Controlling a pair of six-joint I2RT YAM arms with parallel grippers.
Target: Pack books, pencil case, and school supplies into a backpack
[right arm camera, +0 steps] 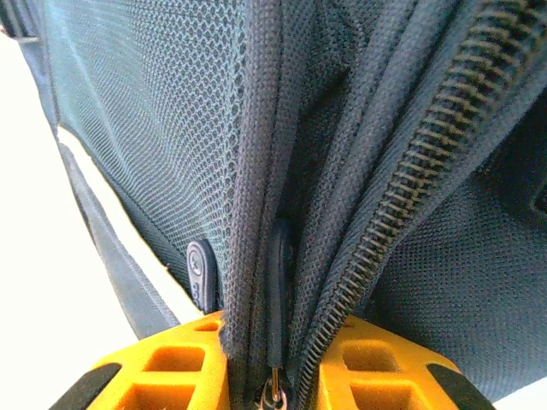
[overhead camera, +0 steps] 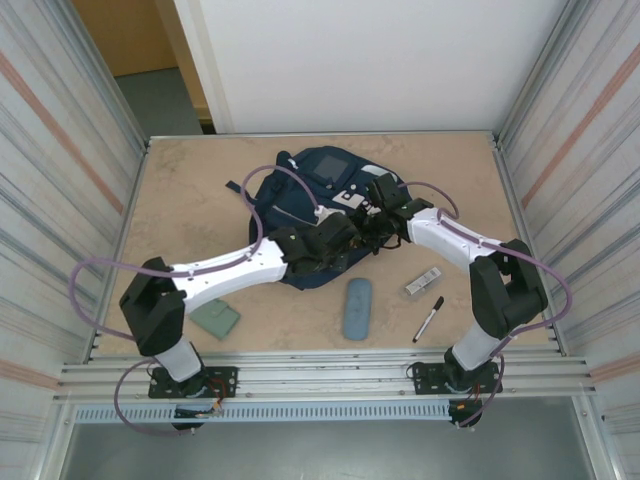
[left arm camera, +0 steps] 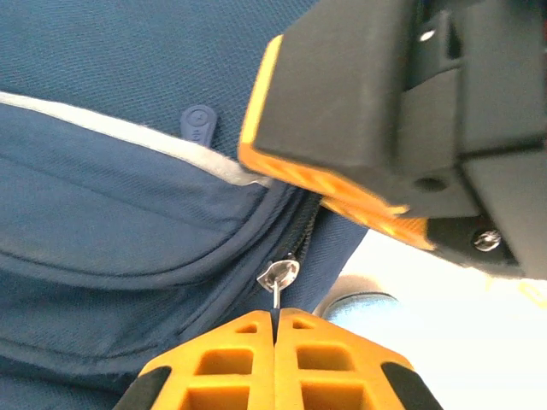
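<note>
My left gripper (overhead camera: 343,238) and right gripper (overhead camera: 372,222) meet on the backpack (overhead camera: 298,182).
Pencil case (overhead camera: 356,308), marker (overhead camera: 429,318), silvery bar (overhead camera: 423,280) and pad (overhead camera: 216,319) lie nearer me.

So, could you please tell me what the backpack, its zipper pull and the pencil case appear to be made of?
The backpack looks like woven synthetic fabric, navy and matte: the weave grain shows up close. The zipper pull looks like metal: small, silvery, glinting. The pencil case looks smooth and matte blue-grey, maybe fabric or silicone; too small to tell.
</note>
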